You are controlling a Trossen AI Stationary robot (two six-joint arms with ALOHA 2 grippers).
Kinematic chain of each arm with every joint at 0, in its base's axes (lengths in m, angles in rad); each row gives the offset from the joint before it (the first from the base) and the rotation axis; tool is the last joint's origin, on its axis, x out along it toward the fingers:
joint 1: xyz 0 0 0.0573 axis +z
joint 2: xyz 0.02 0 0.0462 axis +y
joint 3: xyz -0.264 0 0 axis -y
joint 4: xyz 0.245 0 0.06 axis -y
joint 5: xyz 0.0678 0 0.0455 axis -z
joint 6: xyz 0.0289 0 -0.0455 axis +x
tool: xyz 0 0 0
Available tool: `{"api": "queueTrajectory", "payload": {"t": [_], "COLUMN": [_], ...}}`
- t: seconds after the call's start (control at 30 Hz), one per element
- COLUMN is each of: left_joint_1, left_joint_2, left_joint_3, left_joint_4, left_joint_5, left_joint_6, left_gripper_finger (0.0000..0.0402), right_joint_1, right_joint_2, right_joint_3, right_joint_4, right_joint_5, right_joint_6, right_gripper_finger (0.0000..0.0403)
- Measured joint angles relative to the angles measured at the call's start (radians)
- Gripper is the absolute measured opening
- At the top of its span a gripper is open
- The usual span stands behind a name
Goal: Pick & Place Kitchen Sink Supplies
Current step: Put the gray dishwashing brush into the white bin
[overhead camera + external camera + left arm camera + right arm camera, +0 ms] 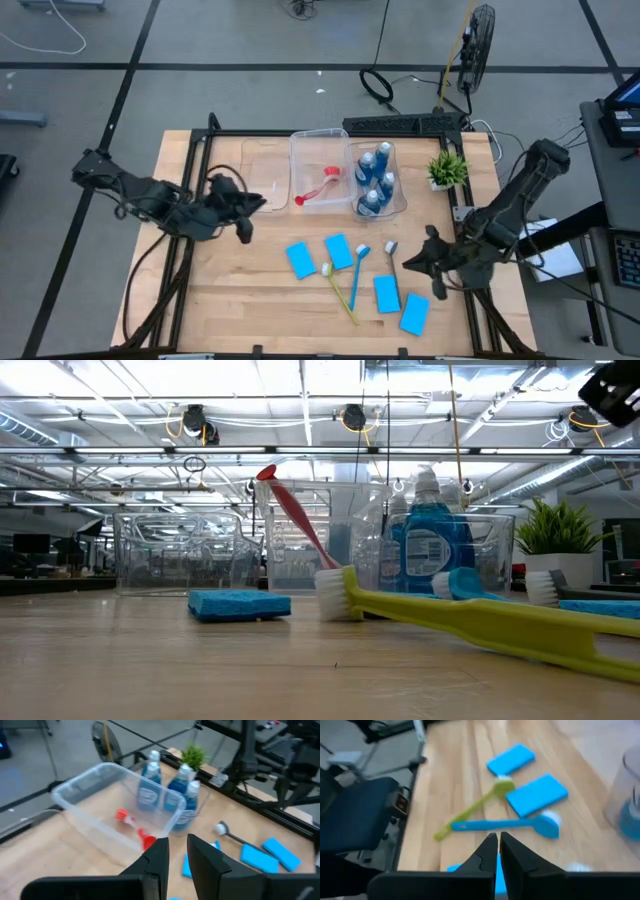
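Observation:
Several blue bottles (376, 180) stand in the right clear bin, and a red brush (318, 186) leans inside the middle bin. Flat blue sponges (300, 260) (338, 250) (387, 293) (415, 313) lie on the table. The yellow-green brush (340, 290), blue brush (357, 275) and grey brush (392, 262) lie among them. My left gripper (245, 225) (177, 845) hovers left of the bins, slightly open and holding nothing. My right gripper (410, 262) (497, 840) hovers just right of the grey brush, shut and holding nothing.
Three clear bins sit side by side at the table's far side; the left bin (265, 170) holds nothing. A small green potted plant (447, 168) stands right of the bottle bin. Bare wood shows along the near left part of the table (220, 300).

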Motion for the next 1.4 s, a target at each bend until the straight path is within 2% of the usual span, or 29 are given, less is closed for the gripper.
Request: {"api": "queueTrajectory", "payload": {"t": [0.27, 0.53, 0.7, 1.0, 1.13, 1.4], "left_joint_1": [-0.03, -0.03, -0.03, -0.03, -0.03, -0.03], "left_joint_2": [-0.085, -0.183, -0.269, -0.422, -0.48, -0.576], "left_joint_3": [0.0, -0.054, -0.157, -0.355, -0.411, -0.457], "left_joint_4": [-0.148, -0.201, -0.179, -0.052, -0.041, -0.042], "left_joint_5": [-0.037, -0.052, -0.051, -0.02, -0.016, -0.004], "left_joint_6": [-0.031, -0.022, -0.051, -0.051, -0.049, 0.014], "left_gripper_finger": [0.0072, 0.0072, 0.0072, 0.0072, 0.0072, 0.0072], "right_joint_1": [-0.145, -0.246, -0.295, -0.349, -0.369, -0.389], "right_joint_2": [0.101, 0.192, 0.24, 0.302, 0.333, 0.41], "right_joint_3": [0.066, 0.067, 0.067, 0.067, 0.067, 0.067], "right_joint_4": [-0.136, -0.149, -0.169, -0.165, -0.165, -0.165], "right_joint_5": [-0.188, -0.36, -0.413, -0.417, -0.458, -0.49], "right_joint_6": [0.15, 0.253, 0.296, 0.382, 0.418, 0.518], "right_gripper_finger": [0.0035, 0.0099, 0.0152, 0.0225, 0.0239, 0.0232]}}
